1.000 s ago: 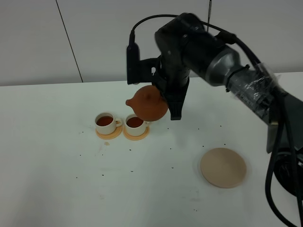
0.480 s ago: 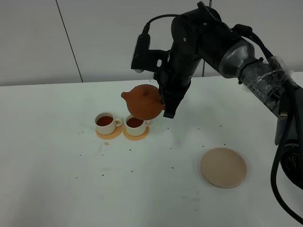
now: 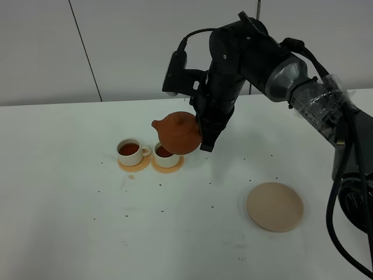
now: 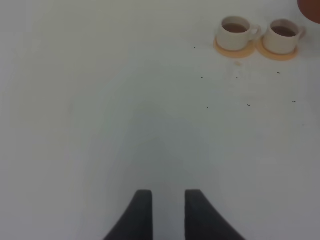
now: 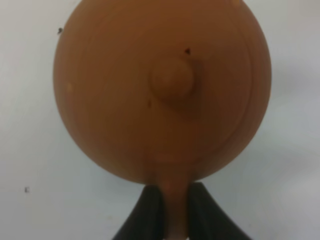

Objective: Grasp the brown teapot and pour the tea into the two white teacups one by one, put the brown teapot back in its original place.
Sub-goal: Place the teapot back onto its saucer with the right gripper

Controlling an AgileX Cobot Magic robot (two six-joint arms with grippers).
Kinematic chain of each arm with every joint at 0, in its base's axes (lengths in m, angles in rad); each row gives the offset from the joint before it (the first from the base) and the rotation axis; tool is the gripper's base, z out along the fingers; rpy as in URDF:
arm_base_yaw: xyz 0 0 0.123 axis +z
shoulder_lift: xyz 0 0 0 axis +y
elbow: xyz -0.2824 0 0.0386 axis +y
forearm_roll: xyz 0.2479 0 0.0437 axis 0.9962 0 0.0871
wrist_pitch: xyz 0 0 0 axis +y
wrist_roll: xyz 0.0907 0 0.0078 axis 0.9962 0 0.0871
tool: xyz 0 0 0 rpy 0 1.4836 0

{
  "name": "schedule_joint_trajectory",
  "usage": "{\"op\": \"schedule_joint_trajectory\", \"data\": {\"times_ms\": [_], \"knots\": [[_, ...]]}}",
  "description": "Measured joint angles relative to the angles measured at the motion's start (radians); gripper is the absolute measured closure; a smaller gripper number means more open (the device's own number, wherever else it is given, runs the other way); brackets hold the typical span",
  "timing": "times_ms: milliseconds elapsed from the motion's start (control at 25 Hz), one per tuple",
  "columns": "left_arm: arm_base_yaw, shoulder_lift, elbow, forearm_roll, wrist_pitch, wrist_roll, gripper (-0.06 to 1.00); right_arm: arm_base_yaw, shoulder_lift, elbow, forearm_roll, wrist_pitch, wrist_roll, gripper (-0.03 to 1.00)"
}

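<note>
My right gripper [image 3: 204,129] is shut on the handle of the brown teapot [image 3: 178,132] and holds it in the air, roughly level, spout to the left, over the right teacup. The right wrist view shows the teapot [image 5: 162,90] from above with its knobbed lid, the handle clamped between the fingers [image 5: 150,212]. Two white teacups, left [image 3: 129,151] and right [image 3: 165,155], stand on small orange coasters, each holding dark tea [image 3: 128,149]. They also show in the left wrist view [image 4: 237,31], [image 4: 283,35]. My left gripper [image 4: 163,212] hovers high over bare table, nearly closed and empty.
The large pale beige coaster disc [image 3: 274,206] lies at the right front of the white table [image 3: 70,221], with nothing on it. Small dark specks are scattered over the tabletop. The right arm [image 3: 303,93] reaches in from the right.
The teapot has tipped back from its pouring tilt to about level and moved slightly, still over the right cup. The left gripper shows no earlier view.
</note>
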State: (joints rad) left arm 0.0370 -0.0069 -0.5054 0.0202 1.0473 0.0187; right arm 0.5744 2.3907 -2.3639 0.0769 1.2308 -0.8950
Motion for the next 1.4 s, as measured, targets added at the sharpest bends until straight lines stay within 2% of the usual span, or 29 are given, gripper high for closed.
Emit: {"op": "schedule_joint_trajectory", "data": {"times_ms": [360,480,920,1240,1400], "knots": [[0.0,0.0,0.0,0.0,0.0,0.0,0.71,0.0,-0.009,0.0,-0.003,0.0,0.028,0.87],[0.0,0.0,0.0,0.0,0.0,0.0,0.71,-0.001,-0.053,0.048,-0.02,-0.004,0.045,0.87],[0.0,0.0,0.0,0.0,0.0,0.0,0.71,-0.091,-0.316,0.571,-0.034,-0.015,0.079,0.87],[0.0,0.0,0.0,0.0,0.0,0.0,0.71,-0.155,-0.536,0.994,-0.004,-0.334,0.086,0.87],[0.0,0.0,0.0,0.0,0.0,0.0,0.71,-0.196,-0.582,1.084,-0.003,-0.387,0.101,0.87]]}}
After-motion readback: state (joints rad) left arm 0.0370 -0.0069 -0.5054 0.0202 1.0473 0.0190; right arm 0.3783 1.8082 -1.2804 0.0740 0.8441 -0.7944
